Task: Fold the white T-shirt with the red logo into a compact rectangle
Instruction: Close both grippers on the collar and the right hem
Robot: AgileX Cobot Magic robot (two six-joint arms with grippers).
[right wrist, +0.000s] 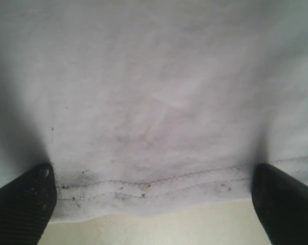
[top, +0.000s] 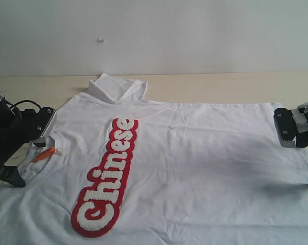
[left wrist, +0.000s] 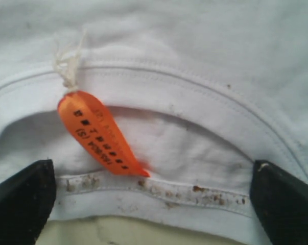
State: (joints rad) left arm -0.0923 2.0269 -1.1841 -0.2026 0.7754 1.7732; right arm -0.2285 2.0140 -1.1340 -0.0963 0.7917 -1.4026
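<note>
The white T-shirt [top: 205, 163] lies spread flat and wrinkled, collar to the left and hem to the right. Along its chest runs the red logo [top: 109, 178], spelling "Chinese". An orange neck tag [top: 44, 153] hangs at the ribbed collar [left wrist: 194, 102]. My left gripper [top: 28, 155] is open at the collar. In the left wrist view the left gripper [left wrist: 154, 178] has its jaws wide apart either side of the back collar edge and the tag [left wrist: 100, 135]. My right gripper [top: 303, 158] is open at the hem [right wrist: 154, 189], and in the right wrist view the right gripper [right wrist: 154, 178] straddles the stitched edge.
One sleeve [top: 118, 89] is folded up in a peak at the shirt's far edge. Bare beige table [top: 220, 87] shows behind the shirt, with a white wall beyond. The shirt's near part runs out of the exterior view.
</note>
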